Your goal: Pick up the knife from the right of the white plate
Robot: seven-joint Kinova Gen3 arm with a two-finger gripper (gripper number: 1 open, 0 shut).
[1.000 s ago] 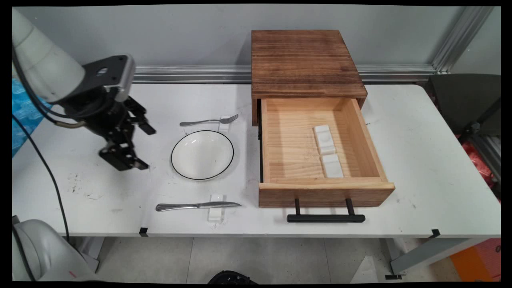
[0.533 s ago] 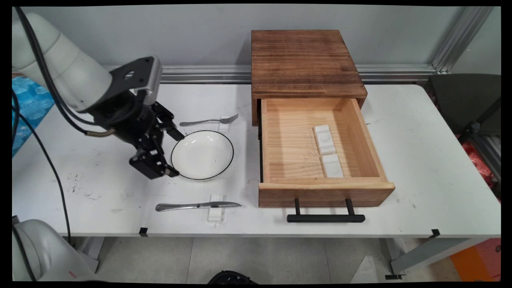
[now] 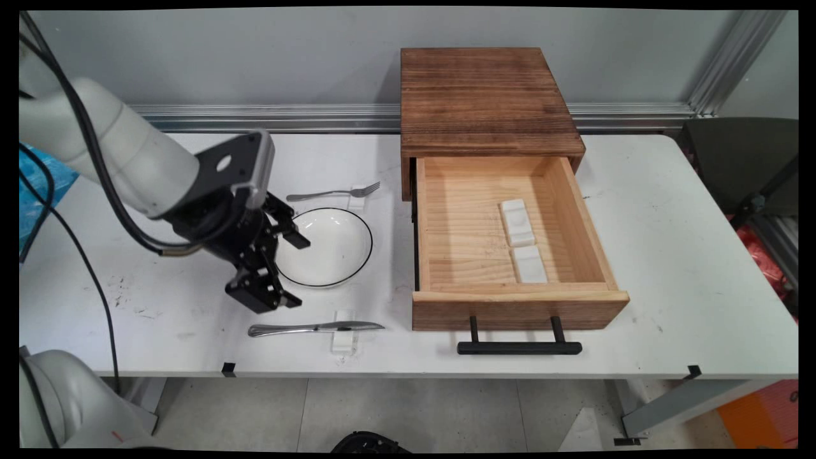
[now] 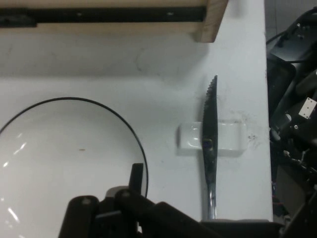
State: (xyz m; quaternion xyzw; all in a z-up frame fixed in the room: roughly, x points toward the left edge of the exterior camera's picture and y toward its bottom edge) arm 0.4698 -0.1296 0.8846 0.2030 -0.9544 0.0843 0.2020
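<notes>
My black gripper point(image 3: 293, 271) hangs open and empty over the near-left rim of a white plate with a thin black edge point(image 3: 331, 245). One finger is above the plate's left side; the other is above the bare table between the plate and a steel knife point(image 3: 315, 328). The knife lies on a small white rest point(image 3: 344, 339) near the table's front edge. In the hand view the plate point(image 4: 59, 163) fills the lower left, the knife point(image 4: 209, 148) lies across its rest point(image 4: 230, 139) to the right, and one finger point(image 4: 137, 176) shows over the plate's rim.
A fork point(image 3: 331, 192) on a white rest lies behind the plate. To the right stands a dark wooden cabinet point(image 3: 484, 95) with its light wooden drawer point(image 3: 465, 236) pulled out, two white rests point(image 3: 517, 222) inside and a black handle point(image 3: 519, 347) at the front.
The gripper has travelled right from the table's left side to the plate, then dropped toward the near edge, closer to the knife. Its fingers stay apart. Nothing on the table has moved.
</notes>
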